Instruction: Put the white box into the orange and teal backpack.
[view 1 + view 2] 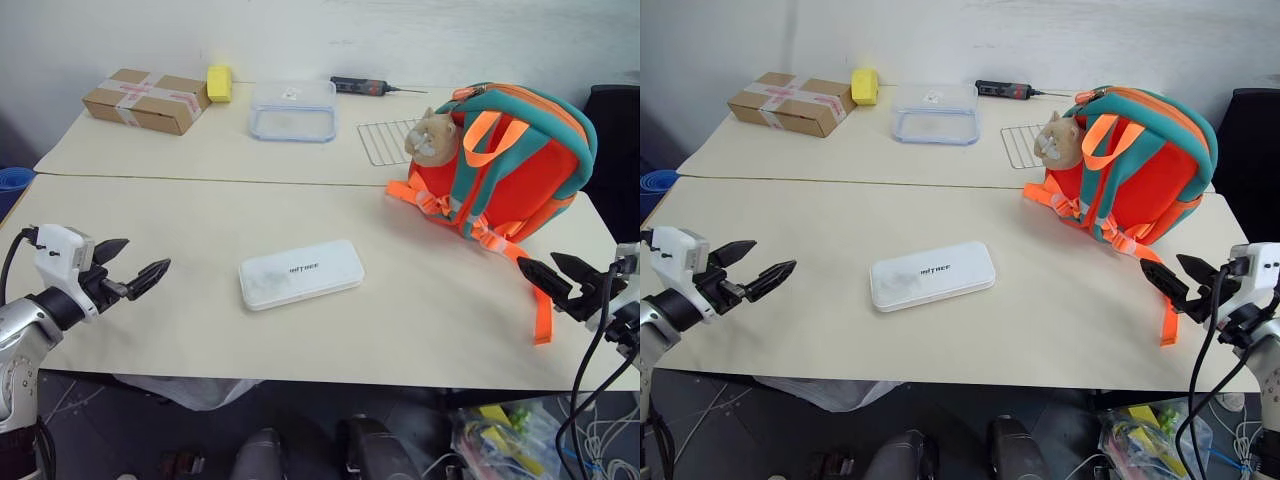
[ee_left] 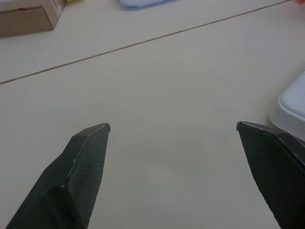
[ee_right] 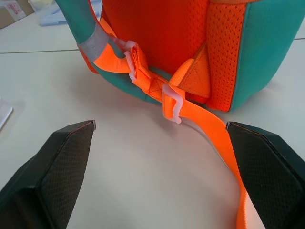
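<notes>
Two pale tables stand end to end, and the white box [image 1: 301, 274] lies flat in the middle — its long side running across, between both arms. The left gripper [image 1: 131, 270] looks a bit nearer, jaws wide apart. The right gripper [image 1: 556, 277], also wide apart, waits by the orange and teal backpack [image 1: 505, 165].

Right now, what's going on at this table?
Nothing is being handled yet. The white box lies flat on the table, mid-way between both arms. The orange and teal backpack stands at the far right, one strap trailing toward the right gripper. The left gripper and the right one are both open, holding nothing, and apart from the box.
</notes>
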### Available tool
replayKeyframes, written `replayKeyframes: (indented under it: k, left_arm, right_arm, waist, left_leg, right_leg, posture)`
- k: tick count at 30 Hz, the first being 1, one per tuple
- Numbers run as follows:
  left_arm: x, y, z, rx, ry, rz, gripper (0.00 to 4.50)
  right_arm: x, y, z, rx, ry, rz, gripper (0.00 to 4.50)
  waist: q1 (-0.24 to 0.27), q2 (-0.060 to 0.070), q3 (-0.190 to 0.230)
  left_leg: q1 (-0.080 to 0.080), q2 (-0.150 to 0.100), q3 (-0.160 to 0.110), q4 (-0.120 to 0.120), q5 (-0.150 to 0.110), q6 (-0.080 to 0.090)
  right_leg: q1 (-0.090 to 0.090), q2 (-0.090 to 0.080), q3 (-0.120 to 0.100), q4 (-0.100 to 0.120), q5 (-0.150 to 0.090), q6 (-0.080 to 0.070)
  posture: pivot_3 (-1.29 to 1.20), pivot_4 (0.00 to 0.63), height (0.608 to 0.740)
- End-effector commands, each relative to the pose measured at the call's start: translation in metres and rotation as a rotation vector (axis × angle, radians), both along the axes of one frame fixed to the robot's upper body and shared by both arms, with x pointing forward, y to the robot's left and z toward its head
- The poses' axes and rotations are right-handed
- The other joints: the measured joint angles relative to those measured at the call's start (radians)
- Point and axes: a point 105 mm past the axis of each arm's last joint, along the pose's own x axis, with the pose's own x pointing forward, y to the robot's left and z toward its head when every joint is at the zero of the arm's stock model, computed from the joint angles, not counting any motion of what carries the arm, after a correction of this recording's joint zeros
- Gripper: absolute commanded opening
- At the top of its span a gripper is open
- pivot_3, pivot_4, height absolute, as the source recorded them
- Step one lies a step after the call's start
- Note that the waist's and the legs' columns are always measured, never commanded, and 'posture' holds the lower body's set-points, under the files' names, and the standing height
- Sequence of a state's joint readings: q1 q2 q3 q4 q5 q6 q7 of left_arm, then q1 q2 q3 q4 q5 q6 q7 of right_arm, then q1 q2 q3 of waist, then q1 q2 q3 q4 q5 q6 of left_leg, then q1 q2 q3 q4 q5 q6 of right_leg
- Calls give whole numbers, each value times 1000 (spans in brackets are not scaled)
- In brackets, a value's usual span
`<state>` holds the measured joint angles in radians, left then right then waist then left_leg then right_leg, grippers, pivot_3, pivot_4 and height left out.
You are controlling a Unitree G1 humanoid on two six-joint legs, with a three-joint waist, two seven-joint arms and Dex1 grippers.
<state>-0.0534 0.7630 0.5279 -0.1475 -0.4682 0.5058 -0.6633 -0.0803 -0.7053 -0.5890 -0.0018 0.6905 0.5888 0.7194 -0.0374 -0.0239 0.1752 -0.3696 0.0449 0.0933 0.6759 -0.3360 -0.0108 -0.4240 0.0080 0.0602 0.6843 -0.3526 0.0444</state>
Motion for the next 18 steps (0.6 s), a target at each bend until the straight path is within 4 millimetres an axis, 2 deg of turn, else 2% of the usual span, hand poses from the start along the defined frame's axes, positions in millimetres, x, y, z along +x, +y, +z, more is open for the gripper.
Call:
replayKeyframes:
  k: [1, 8, 11, 12, 14, 18]
  left_arm:
    - [-1, -3, 8, 20, -30, -16, 4477]
    - [-6, -13, 1, 13, -2, -55, 4477]
    - [-9, -18, -4, 55, 34, -97, 4477]
    - [-10, -20, -8, 94, 49, -115, 4302]
    - [-12, -26, -17, 140, 88, -153, 3871]
    - [-12, -38, -31, 164, 148, -186, 2644]
  right_arm:
    - [0, -1, 11, -22, -44, -5, 4500]
    - [3, 6, 10, -105, -28, 6, 4500]
    - [6, 26, 13, -202, -35, 83, 4500]
    - [7, 36, 12, -238, -31, 124, 4500]
    - [9, 56, 8, -278, -19, 201, 4105]
    - [19, 91, 5, -314, -24, 316, 2840]
  waist:
    - [-1, 0, 0]
    - [-12, 0, 0]
    - [-18, 0, 0]
    - [-19, 0, 0]
    - [-21, 0, 0]
    - [-21, 0, 0]
  left_leg:
    - [0, 0, 0, 0, 0, 0]
    - [0, 0, 0, 0, 0, 0]
    - [0, 0, 0, 0, 0, 0]
    - [0, 0, 0, 0, 0, 0]
    - [1, 0, 0, -2, 0, 0]
    - [1, 0, 0, -2, 0, -1]
  right_leg:
    - [0, 0, 0, 0, 0, 0]
    - [0, 0, 0, 0, 0, 0]
    - [0, 0, 0, 0, 0, 0]
    - [0, 0, 0, 0, 0, 0]
    - [0, 0, 0, 0, 0, 0]
    - [0, 0, 0, 0, 0, 0]
  posture:
    - [0, 150, 740]
    - [0, 150, 740]
    - [0, 150, 740]
    - [0, 150, 740]
    - [0, 150, 740]
    - [0, 150, 740]
